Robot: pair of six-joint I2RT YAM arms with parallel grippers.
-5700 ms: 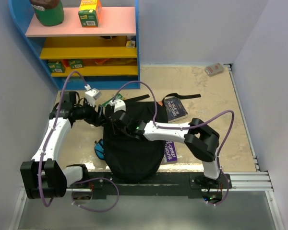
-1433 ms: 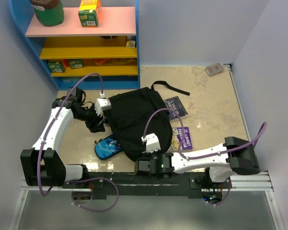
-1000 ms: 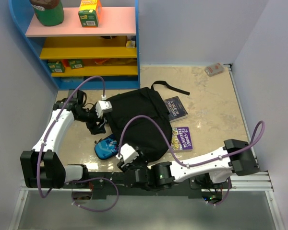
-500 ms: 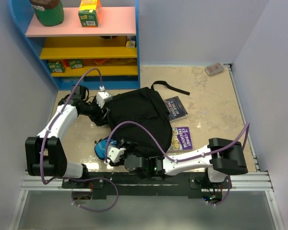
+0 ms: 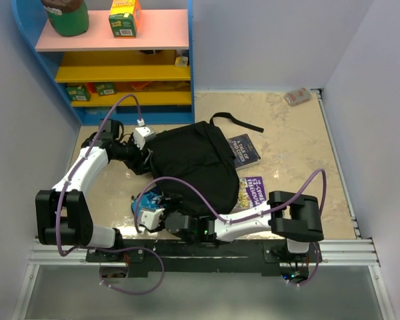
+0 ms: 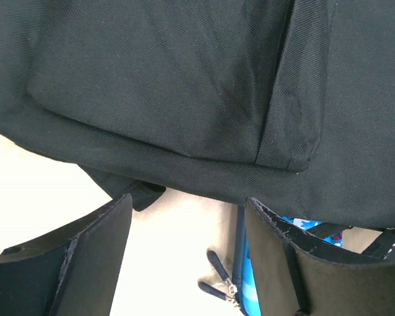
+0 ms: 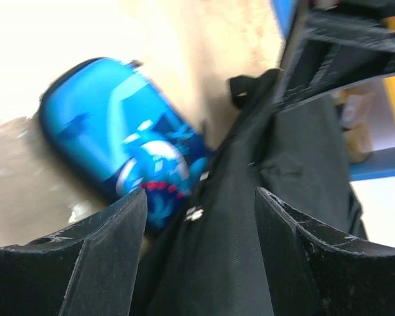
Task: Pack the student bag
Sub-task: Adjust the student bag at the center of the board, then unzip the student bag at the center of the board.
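Robot lab test cell dressed as a schoolchild's corner: plain white panels (image 5: 280, 40) box in a marbled tabletop (image 5: 300, 153), with robot arms (image 5: 80, 177) bolted to an aluminium rail (image 5: 347, 252) at its near edge. A blue toy shelf (image 5: 120, 67), a black backpack (image 5: 193, 167) and storybooks (image 5: 243, 150) supply the set.

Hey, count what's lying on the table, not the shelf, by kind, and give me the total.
Bag: 1
Pencil case: 1
Books: 2, a dark one and a purple one
Small packet in the far corner: 1
Total: 5
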